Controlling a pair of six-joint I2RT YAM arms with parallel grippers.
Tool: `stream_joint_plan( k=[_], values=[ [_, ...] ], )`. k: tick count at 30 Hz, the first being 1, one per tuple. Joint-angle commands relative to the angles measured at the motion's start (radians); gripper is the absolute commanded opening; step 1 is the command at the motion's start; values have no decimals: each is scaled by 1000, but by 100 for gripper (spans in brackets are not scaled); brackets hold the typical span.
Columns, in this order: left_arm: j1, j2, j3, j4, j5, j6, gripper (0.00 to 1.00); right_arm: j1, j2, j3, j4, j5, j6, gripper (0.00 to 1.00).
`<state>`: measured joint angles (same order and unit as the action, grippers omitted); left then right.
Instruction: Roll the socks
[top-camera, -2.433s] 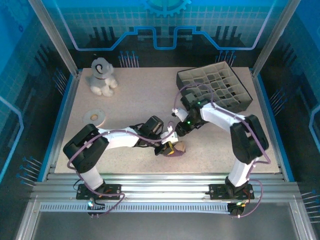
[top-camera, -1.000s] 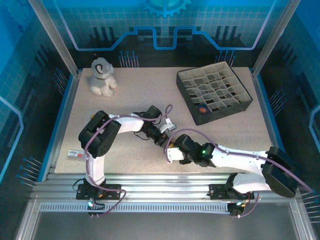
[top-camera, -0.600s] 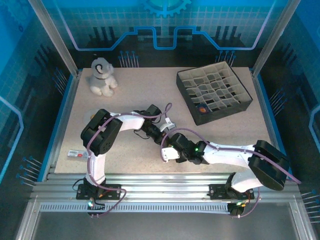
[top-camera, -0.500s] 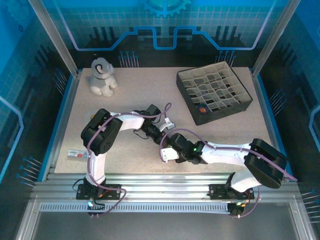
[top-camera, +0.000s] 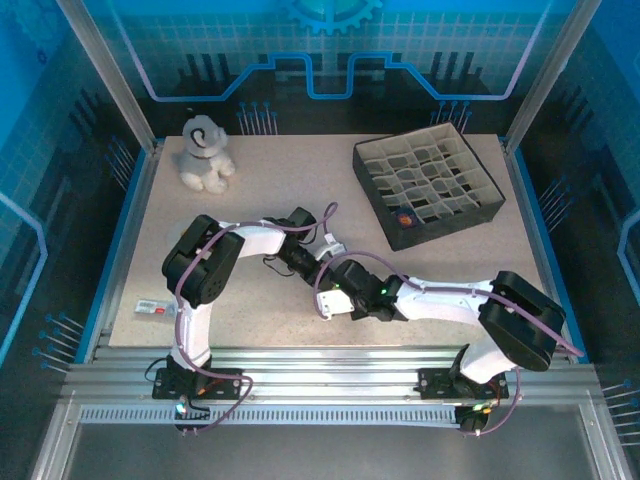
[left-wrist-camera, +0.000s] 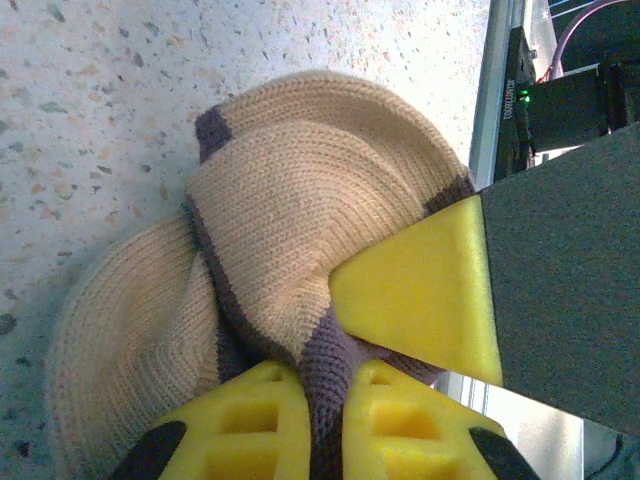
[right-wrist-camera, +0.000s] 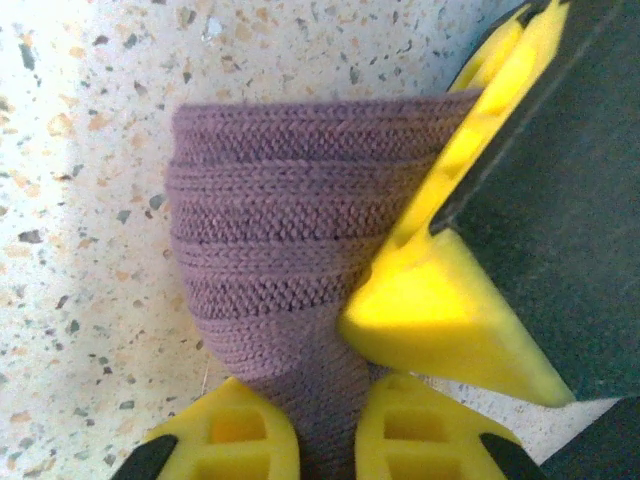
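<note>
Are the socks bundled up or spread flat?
Neither. The socks form a loose tan-and-purple fold pinched by the left end effector; the right end effector pinches its purple end.

Ribbed knit socks (right-wrist-camera: 270, 250), speckled matt table (top-camera: 270, 190), plush toy (top-camera: 203, 153), box (top-camera: 450, 228) perhaps fabric

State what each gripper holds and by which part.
Both hold the socks: left gripper pinches a purple fold between tan patches; right gripper pinches the purple cuff's narrow end.
</note>
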<state>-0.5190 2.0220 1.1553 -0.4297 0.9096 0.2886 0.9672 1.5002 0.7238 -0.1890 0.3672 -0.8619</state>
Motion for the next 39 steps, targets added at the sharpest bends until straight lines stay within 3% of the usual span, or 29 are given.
stream_joint_plan(
  k=[1, 8, 21, 32, 39],
  values=[
    [-9, 25, -7, -35, -81, 13, 8, -28, 40, 33, -89, -98, 7, 4],
    [-10, -62, -87, 77, -178, -14, 26, -101, 86, 139, -330, -256, 40, 0],
    [-10, -259, -257, 289, -323, -43, 33, -151, 174, 231, -464, -364, 60, 0],
    [-9, -535, -565, 667, -478, -73, 40, -190, 209, 271, -516, -420, 61, 0],
    [-12, -686, -740, 861, -518, -82, 41, -201, 232, 292, -536, -442, 61, 0]
  ],
)
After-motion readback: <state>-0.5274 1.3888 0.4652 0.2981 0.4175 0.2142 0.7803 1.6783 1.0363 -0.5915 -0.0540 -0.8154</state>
